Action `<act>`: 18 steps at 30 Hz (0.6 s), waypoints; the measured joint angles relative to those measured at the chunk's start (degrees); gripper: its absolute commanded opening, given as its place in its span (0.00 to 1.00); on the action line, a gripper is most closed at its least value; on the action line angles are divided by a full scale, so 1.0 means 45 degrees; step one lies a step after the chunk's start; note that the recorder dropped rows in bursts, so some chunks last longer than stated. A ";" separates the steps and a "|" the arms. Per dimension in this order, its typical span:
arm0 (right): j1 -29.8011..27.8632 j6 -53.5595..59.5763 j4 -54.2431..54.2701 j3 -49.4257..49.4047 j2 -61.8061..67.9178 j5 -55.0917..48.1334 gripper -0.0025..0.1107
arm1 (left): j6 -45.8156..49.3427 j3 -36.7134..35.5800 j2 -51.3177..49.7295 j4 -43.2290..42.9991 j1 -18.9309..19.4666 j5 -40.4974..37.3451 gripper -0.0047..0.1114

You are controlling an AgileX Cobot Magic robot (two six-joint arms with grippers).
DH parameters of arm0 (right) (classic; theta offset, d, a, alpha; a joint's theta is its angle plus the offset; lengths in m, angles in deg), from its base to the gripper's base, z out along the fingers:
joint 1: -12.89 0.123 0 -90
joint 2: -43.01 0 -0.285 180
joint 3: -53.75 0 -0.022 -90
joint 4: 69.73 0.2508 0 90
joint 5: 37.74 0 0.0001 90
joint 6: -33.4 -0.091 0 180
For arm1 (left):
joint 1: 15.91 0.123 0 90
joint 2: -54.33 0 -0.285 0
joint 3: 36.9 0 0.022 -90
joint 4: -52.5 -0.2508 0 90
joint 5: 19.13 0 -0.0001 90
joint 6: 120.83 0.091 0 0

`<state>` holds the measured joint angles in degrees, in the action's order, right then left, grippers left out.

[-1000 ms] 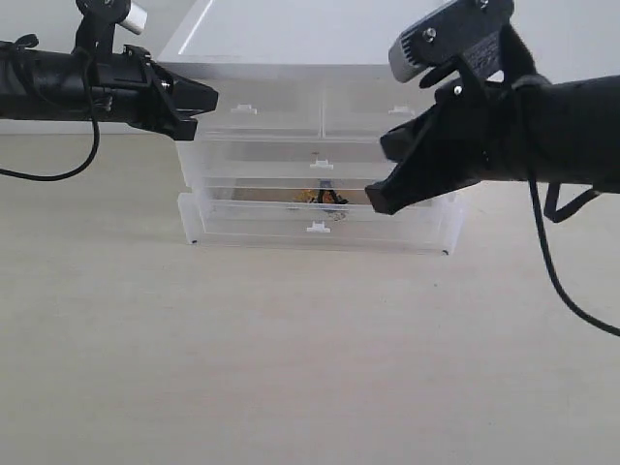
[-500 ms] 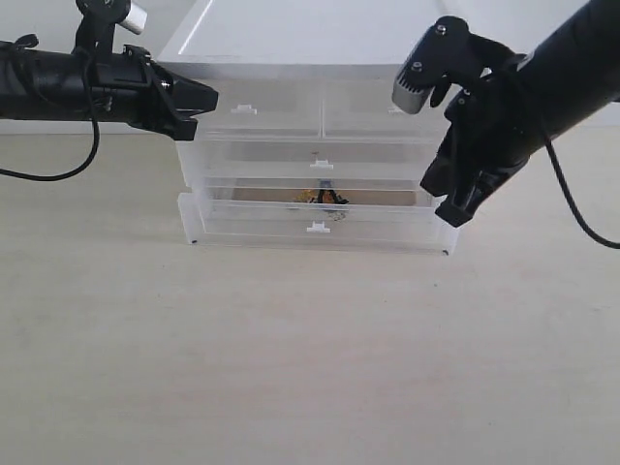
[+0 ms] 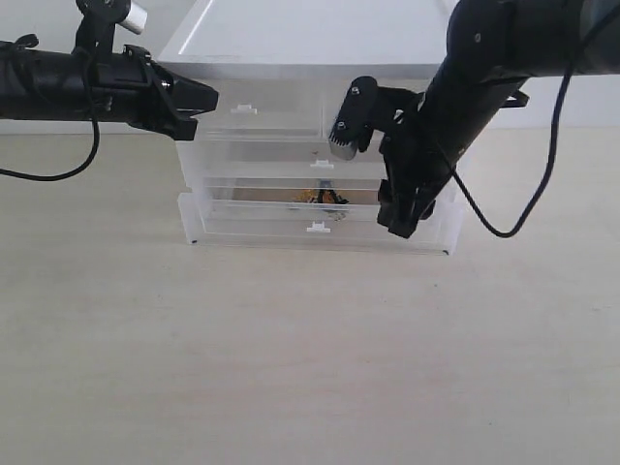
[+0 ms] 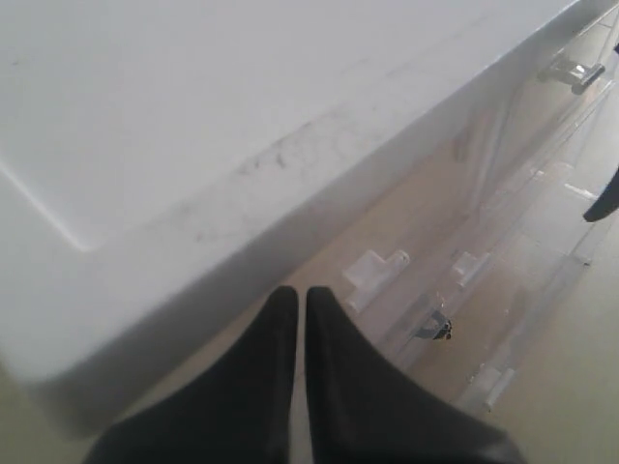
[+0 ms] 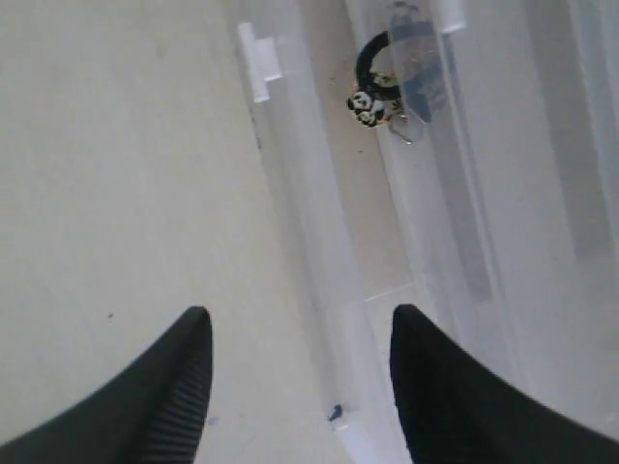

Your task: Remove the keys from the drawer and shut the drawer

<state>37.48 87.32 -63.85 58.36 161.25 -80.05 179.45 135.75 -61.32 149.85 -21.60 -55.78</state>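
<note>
The keys (image 3: 325, 197) lie in the middle of the drawer (image 3: 252, 225), the lowest tier of the white cabinet (image 3: 291, 39), which stands pulled out a little. In the right wrist view the keys (image 5: 372, 100) show as a black loop with gold bits behind the drawer's front wall (image 5: 302, 222) and tab handle (image 5: 259, 64). My right gripper (image 3: 396, 222) points down over the drawer's right part, open and empty (image 5: 300, 333), to the right of the keys. My left gripper (image 3: 205, 97) is shut with nothing in it (image 4: 293, 296), at the cabinet's top left corner.
Above the drawer sit a second wide drawer (image 3: 320, 163) and two half-width top drawers (image 3: 247, 108). The cabinet stands on a pale wooden table (image 3: 291, 349). The right arm's cable (image 3: 504, 228) hangs beside the cabinet's right end.
The right arm has swung in from the right and tipped downward over the drawer's right part, and its jaws have opened. The left arm has stayed still.
</note>
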 measured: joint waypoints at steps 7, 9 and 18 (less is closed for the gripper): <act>0.0021 -0.0476 -0.0660 0.0434 0.1077 0.0317 0.45 | 0.0000 0.0000 0.0000 0.0000 0.0000 -0.0020 0.08; 0.0021 -0.0476 -0.0758 0.0434 0.1203 0.0342 0.45 | 0.0000 0.0000 0.0000 0.0000 0.0000 -0.0020 0.08; 0.0021 -0.0503 -0.1069 0.0582 0.1546 0.0609 0.36 | 0.0000 0.0000 0.0000 0.0046 0.0000 -0.0046 0.08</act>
<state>37.57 85.06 -68.66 60.98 168.21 -77.31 179.45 135.75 -61.32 150.05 -21.60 -55.99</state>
